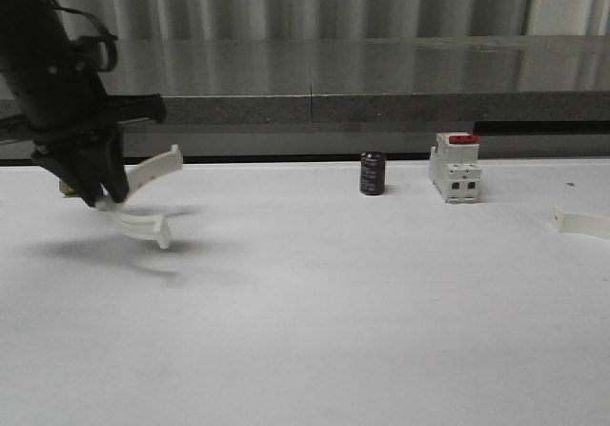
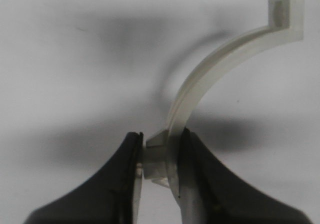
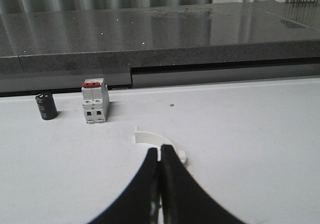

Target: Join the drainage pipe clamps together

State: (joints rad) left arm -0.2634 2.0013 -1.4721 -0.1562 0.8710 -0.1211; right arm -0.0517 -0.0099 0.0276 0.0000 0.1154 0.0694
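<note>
L hand (image 1: pixel 107 197) grips two joined drainage pipe clamps at their joint above tabletop (image 1: pixel 334 321) at L; R hand (image 3: pixel 159 176), clenched empty, sits by third clamp (image 3: pixel 159 143) at R — should keep tab square w/ mate's end.

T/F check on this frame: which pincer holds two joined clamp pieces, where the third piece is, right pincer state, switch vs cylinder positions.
1. The left pincer grips two joined clamp pieces at their joint. True.
2. That joined pair lies flat on the table. False: the front view shows it lifted, its shadow below.
3. The third clamp piece rests on the table just beyond the right pincer. True.
4. The right pincer is wide open. False: its fingers are shut, holding nothing.
5. The black cylinder stands on top of the white switch. False: it stands beside it, apart, on the table.
</note>
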